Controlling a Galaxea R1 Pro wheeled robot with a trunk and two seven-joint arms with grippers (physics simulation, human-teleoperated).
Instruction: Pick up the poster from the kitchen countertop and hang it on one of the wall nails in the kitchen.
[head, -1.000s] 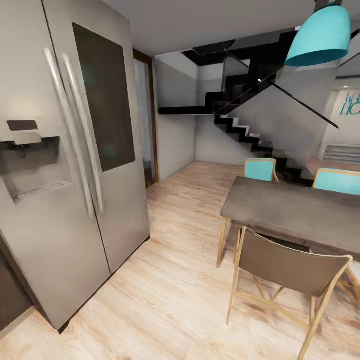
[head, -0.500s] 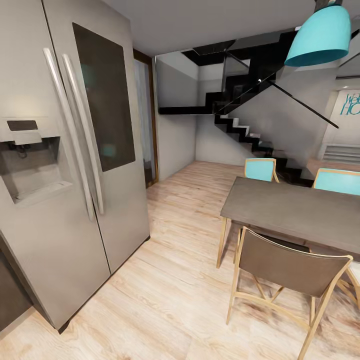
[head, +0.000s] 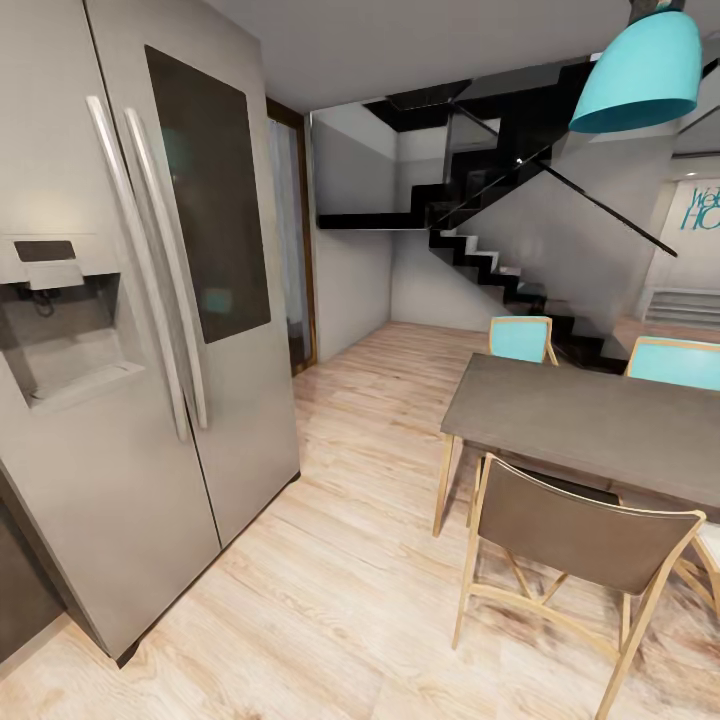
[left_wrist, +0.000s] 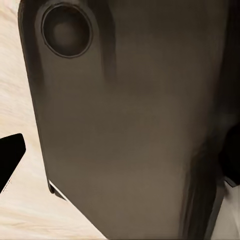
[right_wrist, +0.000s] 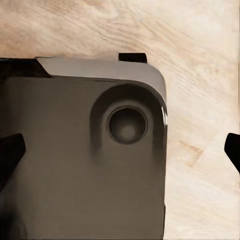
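The poster is partly in view; the kitchen countertop and the wall nails are out of view. In the left wrist view my left gripper (left_wrist: 120, 155) hangs over a dark panel of my own body (left_wrist: 130, 125) and pale wooden floor; one black fingertip (left_wrist: 10, 157) sits at the picture's edge, far from the other. In the right wrist view my right gripper (right_wrist: 121, 150) is open, its two black fingertips (right_wrist: 10, 152) wide apart over my dark base (right_wrist: 75, 165). Nothing is held between either pair of fingers.
A tall steel fridge (head: 130, 330) stands close on the left. At the right is a brown dining table (head: 590, 420) with a brown chair (head: 570, 550) and turquoise chairs (head: 520, 338). A turquoise lamp (head: 640, 75) hangs above. Wooden floor (head: 350, 540) runs toward black stairs (head: 480, 260).
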